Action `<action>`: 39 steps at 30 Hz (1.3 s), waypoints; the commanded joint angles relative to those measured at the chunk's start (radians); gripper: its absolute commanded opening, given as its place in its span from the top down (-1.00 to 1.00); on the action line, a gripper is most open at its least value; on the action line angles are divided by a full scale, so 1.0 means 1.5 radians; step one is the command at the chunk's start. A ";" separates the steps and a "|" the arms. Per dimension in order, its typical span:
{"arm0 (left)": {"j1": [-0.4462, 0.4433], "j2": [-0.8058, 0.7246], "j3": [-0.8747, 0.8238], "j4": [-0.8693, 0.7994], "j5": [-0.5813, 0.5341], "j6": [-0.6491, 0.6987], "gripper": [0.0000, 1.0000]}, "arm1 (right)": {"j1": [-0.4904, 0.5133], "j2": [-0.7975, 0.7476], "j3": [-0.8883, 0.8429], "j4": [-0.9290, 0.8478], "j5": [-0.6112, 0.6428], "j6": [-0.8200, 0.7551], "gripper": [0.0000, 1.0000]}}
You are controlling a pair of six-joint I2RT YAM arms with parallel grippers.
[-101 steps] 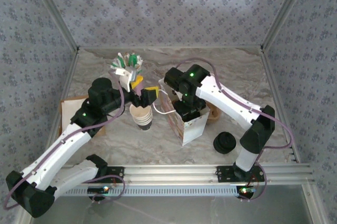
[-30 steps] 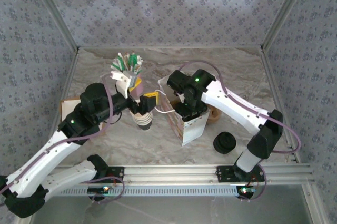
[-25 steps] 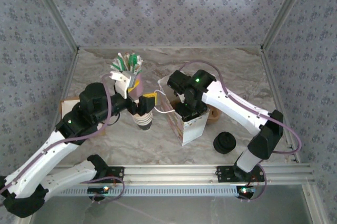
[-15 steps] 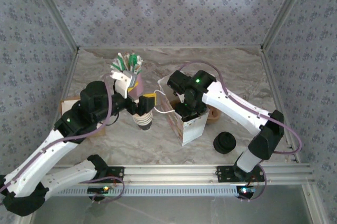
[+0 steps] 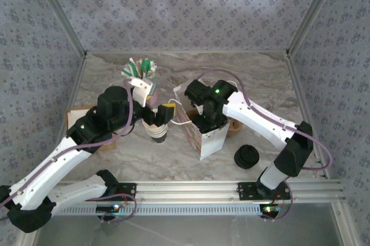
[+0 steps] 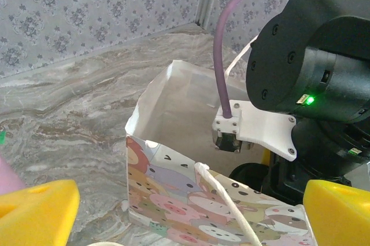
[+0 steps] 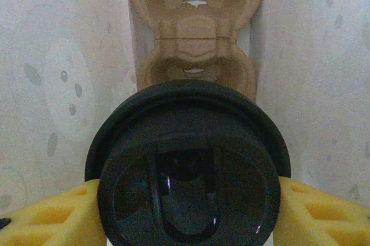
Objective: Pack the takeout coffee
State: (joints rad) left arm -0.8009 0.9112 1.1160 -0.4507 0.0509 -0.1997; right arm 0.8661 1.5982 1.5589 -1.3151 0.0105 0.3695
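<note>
Reached down into the open paper bag (image 5: pixel 211 142) with the right arm (image 5: pixel 248 113). Gripped the takeout coffee (image 7: pixel 188 165) inside that bag with the right jaws, closed partway, one yellow finger (image 7: pixel 40 217) pressed to each side of the cup just under its round black lid. Had the cup over a brown cardboard carrier (image 7: pixel 196 26) lying at the bag's bottom. Hovered just left of the bag with the left jaws spread wide and empty, above a stack of lidless cups (image 5: pixel 157 133), yellow fingertips (image 6: pixel 34 211) well apart. Faced the bag's pig-printed side and open mouth from there. Noted a stack of black lids (image 5: pixel 247 156) on the table (image 5: pixel 260 78) right of the bag.
</note>
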 commanded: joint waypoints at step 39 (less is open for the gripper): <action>-0.004 0.018 0.029 0.000 -0.001 0.012 -0.99 | -0.009 0.005 -0.030 0.004 0.012 -0.008 -0.26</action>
State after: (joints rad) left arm -0.8009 0.9390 1.1297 -0.4530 0.0509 -0.1978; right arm 0.8585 1.5986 1.5227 -1.2854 0.0147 0.3584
